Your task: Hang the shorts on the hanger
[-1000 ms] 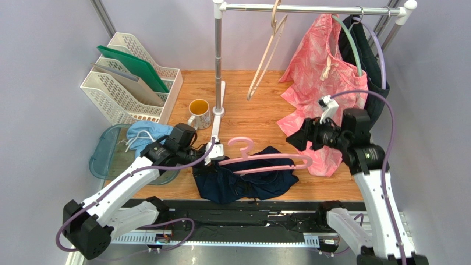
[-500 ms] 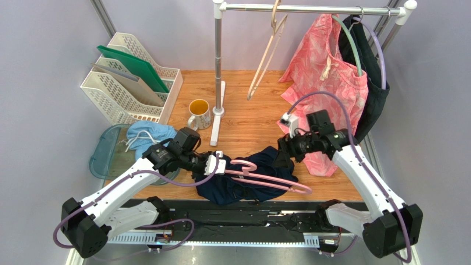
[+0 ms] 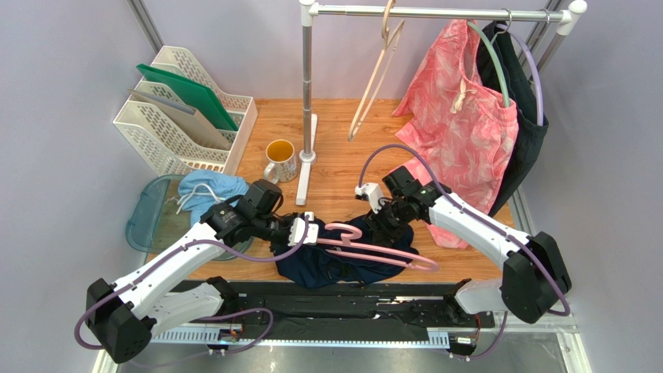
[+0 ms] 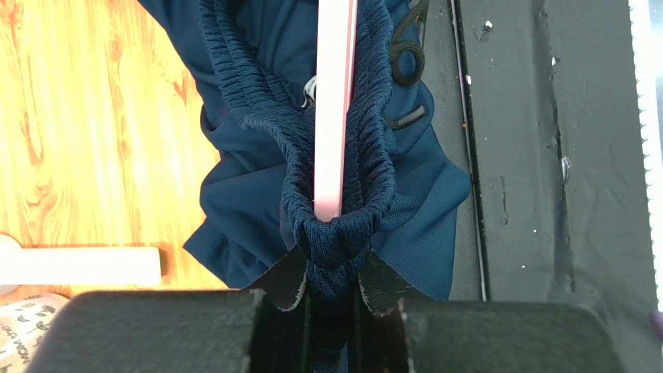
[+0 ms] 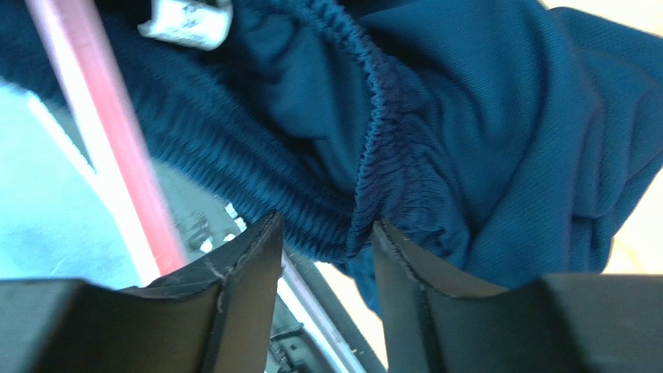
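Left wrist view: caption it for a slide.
Left gripper shut on the shorts' waistband, looped around the hanger's end.

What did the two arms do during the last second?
The right end effector swung left from the hanging pink garment down to the waistband of the shorts, and is open. The left end effector, shut on the shorts, shifted slightly nearer, tilting the hanger. The mug and rack stayed put.
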